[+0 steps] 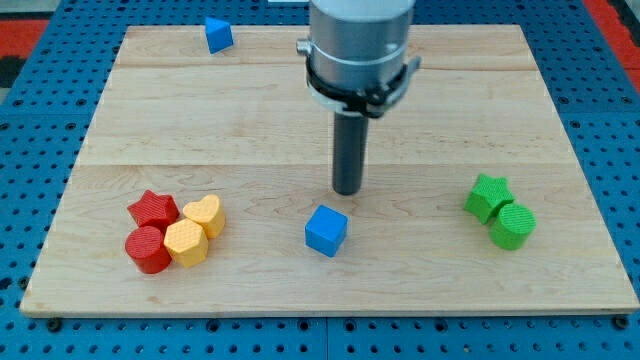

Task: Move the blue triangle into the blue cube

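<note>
The blue triangle (pixel 218 35) sits near the top edge of the wooden board, toward the view's left. The blue cube (pixel 326 231) sits in the lower middle of the board. My tip (pixel 346 191) rests on the board just above and slightly right of the blue cube, a small gap apart from it. The blue triangle is far from my tip, up and to the view's left.
A red star (pixel 153 208), red cylinder (pixel 148 249), yellow heart (pixel 205 214) and yellow hexagon (pixel 186 243) cluster at lower left. A green star (pixel 488 196) and green cylinder (pixel 513 225) sit at the right. The board (pixel 240 130) lies on a blue pegboard.
</note>
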Robot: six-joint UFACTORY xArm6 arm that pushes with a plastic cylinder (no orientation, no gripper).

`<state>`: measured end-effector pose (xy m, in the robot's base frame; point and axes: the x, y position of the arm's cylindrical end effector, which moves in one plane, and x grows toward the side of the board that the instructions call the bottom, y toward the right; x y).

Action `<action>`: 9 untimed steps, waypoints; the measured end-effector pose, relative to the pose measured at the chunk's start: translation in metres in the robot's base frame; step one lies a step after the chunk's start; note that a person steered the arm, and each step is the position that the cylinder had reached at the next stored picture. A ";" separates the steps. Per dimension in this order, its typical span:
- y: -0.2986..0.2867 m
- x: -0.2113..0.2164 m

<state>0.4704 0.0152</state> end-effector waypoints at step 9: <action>-0.160 -0.279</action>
<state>0.1912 -0.1452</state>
